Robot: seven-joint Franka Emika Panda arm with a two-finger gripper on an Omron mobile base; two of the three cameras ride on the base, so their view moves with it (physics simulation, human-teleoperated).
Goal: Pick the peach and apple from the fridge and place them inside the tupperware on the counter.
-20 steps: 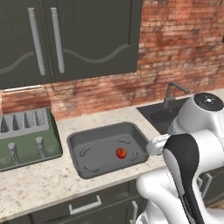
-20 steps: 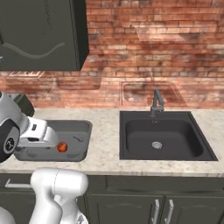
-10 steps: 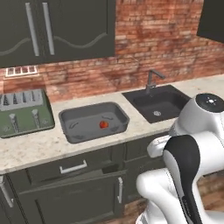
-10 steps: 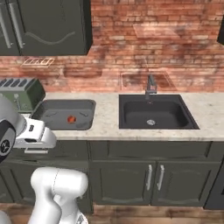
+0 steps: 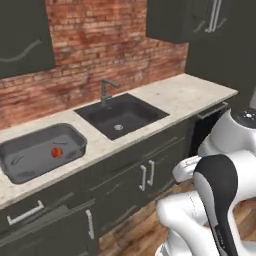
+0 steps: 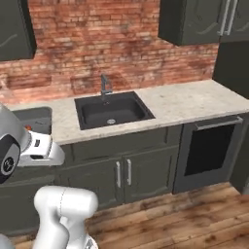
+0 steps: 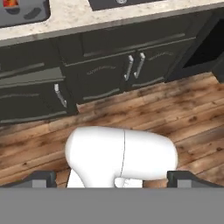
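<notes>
One tupperware [image 5: 30, 150], one fruit [image 5: 56, 152]

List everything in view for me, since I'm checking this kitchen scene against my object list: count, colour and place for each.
tupperware: one, dark grey, on the counter left of the sink.
fruit: one, red, lying inside the tupperware; which fruit is too small to tell.
sink: one, black, set into the counter, right of the tupperware.
faucet: one, dark grey, behind the sink.
counter: one, light speckled stone, along the brick wall.
base cabinets: dark grey, under the counter, with pale handles.
oven: one, dark, under the counter's right end.
wall cabinets: dark grey, above the counter.
floor: brown wood.
tool: one, dark fingertips spread wide, holding nothing, over the floor.
</notes>
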